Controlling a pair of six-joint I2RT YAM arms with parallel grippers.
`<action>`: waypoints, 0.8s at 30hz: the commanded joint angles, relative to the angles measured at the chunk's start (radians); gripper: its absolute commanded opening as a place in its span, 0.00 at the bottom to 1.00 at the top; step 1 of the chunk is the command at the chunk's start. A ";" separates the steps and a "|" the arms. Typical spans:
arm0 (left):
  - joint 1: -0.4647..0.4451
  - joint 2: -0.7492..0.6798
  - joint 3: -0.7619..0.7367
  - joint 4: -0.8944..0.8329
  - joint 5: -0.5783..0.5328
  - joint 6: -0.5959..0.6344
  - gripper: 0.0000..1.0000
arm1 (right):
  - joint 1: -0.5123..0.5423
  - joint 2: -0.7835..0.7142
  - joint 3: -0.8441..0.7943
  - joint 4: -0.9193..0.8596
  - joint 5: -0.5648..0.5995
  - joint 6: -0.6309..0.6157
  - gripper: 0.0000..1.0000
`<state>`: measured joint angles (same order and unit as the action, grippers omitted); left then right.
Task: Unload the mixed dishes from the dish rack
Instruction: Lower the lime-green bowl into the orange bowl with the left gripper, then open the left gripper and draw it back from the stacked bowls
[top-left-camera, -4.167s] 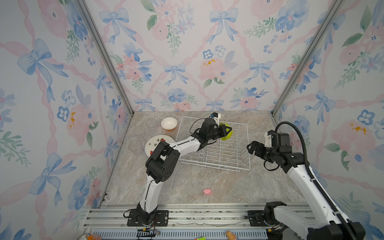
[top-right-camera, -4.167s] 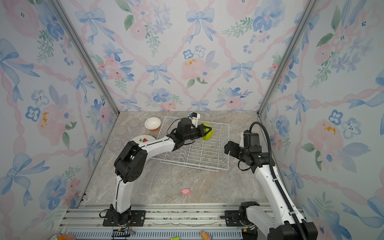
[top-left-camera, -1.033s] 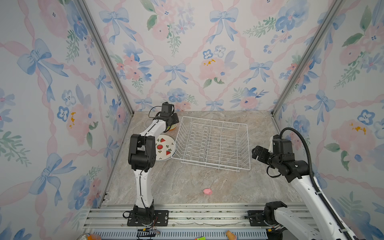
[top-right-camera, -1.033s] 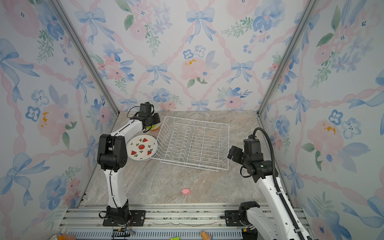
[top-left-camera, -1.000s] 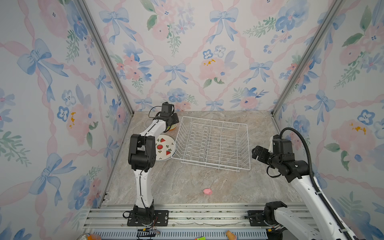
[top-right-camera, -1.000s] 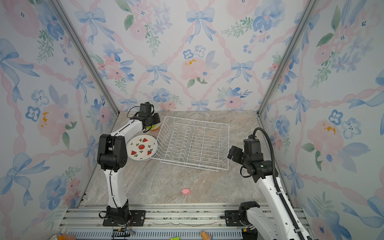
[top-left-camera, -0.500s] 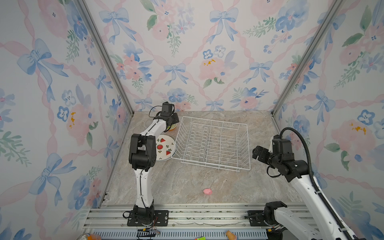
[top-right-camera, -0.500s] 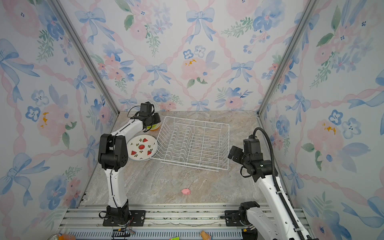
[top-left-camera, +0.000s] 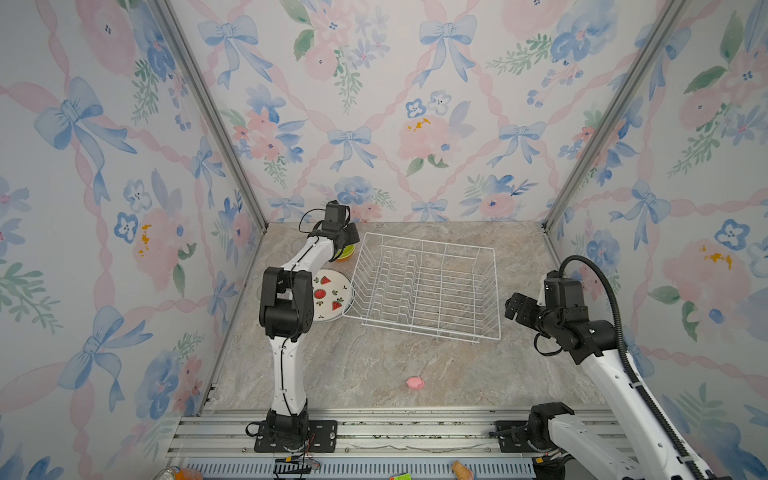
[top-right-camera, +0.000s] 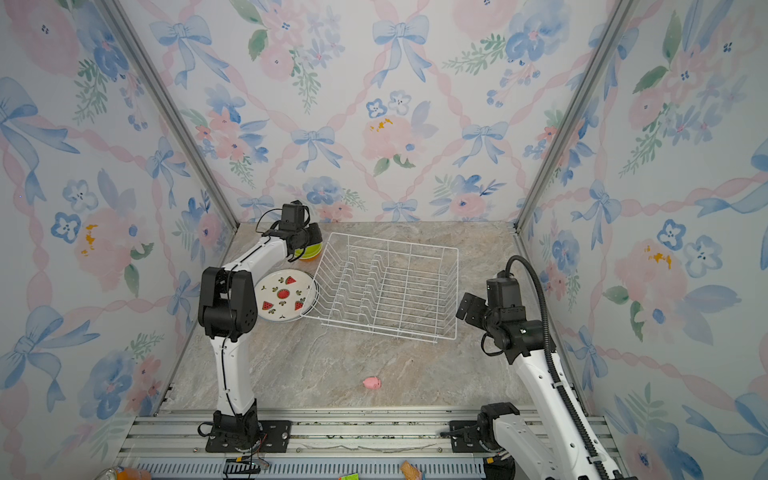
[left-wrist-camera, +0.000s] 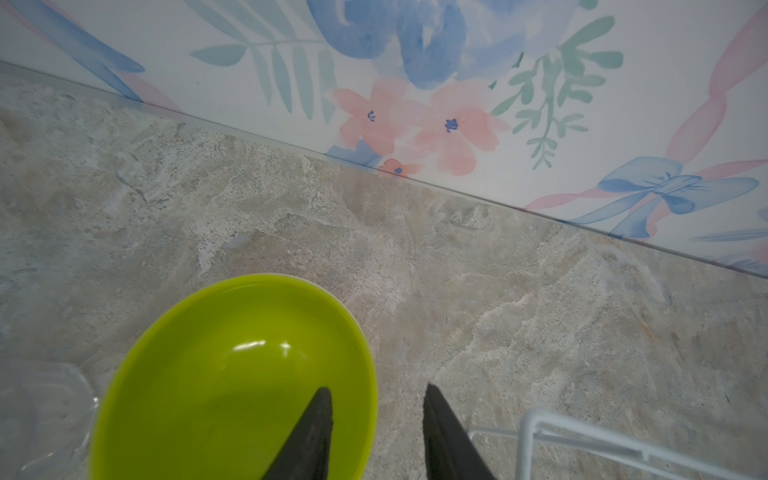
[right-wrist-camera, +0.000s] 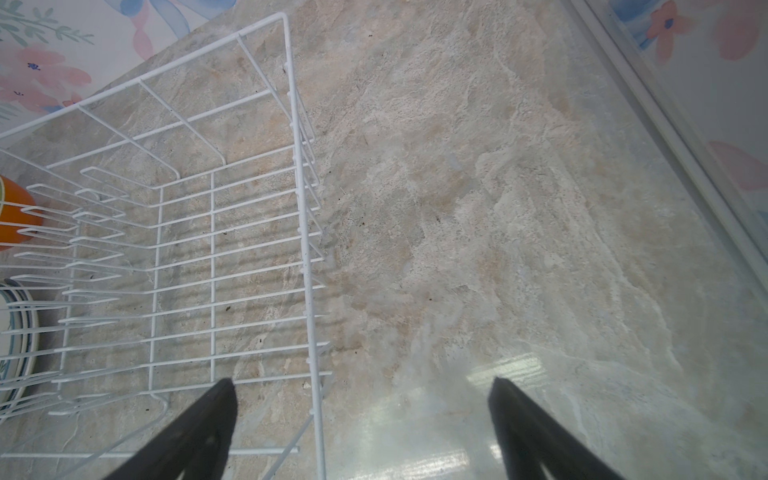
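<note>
Black right end effector (right-wrist-camera: 361, 388) hangs spread wide beside the empty dish rack (top-left-camera: 424, 286); beyond it, on the counter (top-left-camera: 374, 361) by the far wall, the left end effector (left-wrist-camera: 375, 389), parted and gripping nothing, straddles the rim of the green bowl (left-wrist-camera: 232, 374).

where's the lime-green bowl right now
In a top view the lime-green bowl sits back left, nested in an orange bowl, beside the white wire dish rack.
</note>
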<state>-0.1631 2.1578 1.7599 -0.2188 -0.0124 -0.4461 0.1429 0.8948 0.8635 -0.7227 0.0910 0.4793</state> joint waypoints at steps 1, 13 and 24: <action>-0.003 -0.022 0.017 -0.011 -0.017 0.015 0.53 | -0.008 -0.002 -0.006 -0.007 0.014 -0.016 0.97; -0.005 -0.288 -0.197 0.047 -0.160 0.023 0.98 | -0.004 -0.097 -0.099 0.314 0.188 -0.042 0.97; -0.001 -0.721 -0.858 0.573 -0.326 0.076 0.98 | -0.006 -0.115 -0.353 0.732 0.443 -0.164 0.97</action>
<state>-0.1638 1.4994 1.0073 0.1730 -0.2493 -0.3992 0.1429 0.7666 0.5575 -0.1463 0.4194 0.3538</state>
